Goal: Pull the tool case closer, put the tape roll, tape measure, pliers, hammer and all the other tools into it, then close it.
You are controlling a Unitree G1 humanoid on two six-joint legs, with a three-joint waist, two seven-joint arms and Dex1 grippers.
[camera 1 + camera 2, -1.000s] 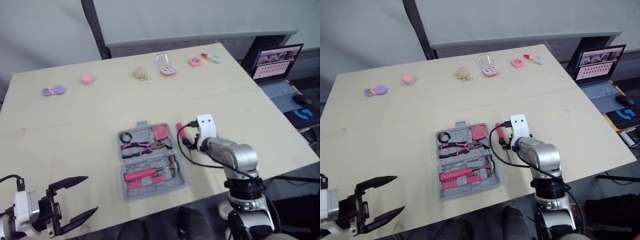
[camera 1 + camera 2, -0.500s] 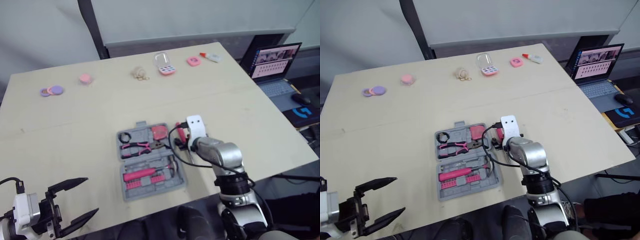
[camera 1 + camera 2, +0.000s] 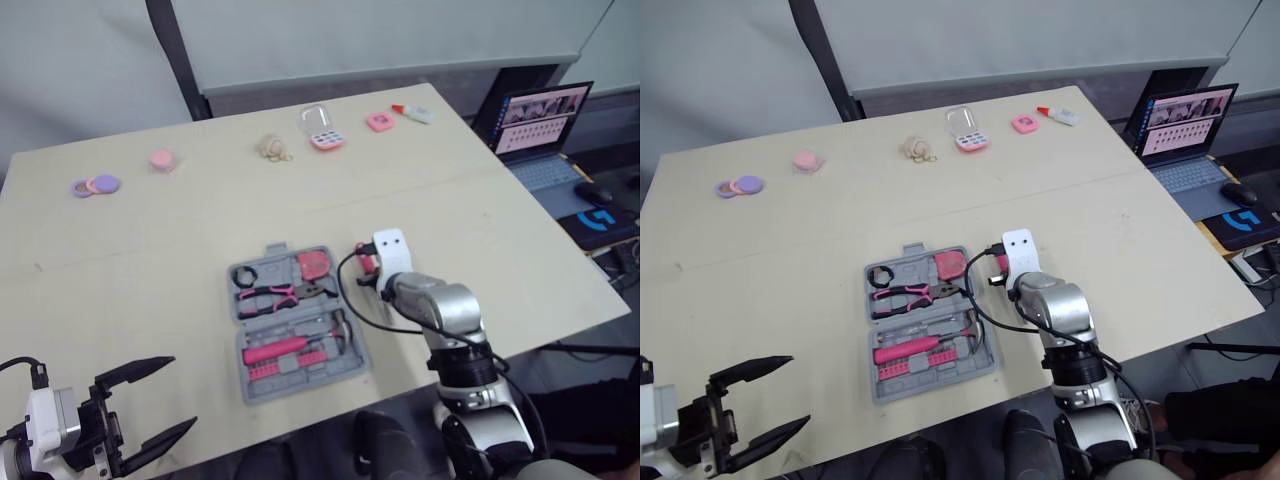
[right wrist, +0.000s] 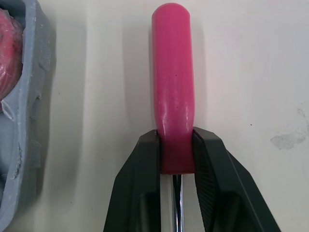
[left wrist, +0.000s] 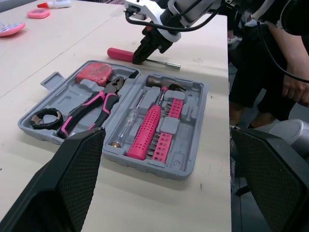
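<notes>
The grey tool case (image 3: 300, 388) lies open near the table's front edge. It holds a black tape roll (image 3: 245, 278), pink-handled pliers (image 3: 270, 295), a pink tape measure (image 3: 313, 264) and a pink-handled tool (image 5: 147, 130). A pink-handled screwdriver (image 4: 174, 96) lies flat on the table just right of the case. My right gripper (image 4: 176, 137) is shut on the handle's lower end, with the steel shaft running back between the fingers. My left gripper (image 3: 150, 405) hangs open off the table's front left corner, nothing between its fingers (image 5: 77, 159).
Small items line the far edge: purple rings (image 3: 92, 186), a pink disc (image 3: 162, 158), rubber bands (image 3: 272, 148), a pink box (image 3: 322, 135), a glue bottle (image 3: 415, 113). A laptop (image 3: 530, 115) stands beyond the table's right side. A person's hand (image 5: 294, 87) is near that side.
My right gripper has edged toward the case and closed its fingers on the screwdriver's pink handle. The left gripper has stayed open in place. The camera has shifted slightly.
</notes>
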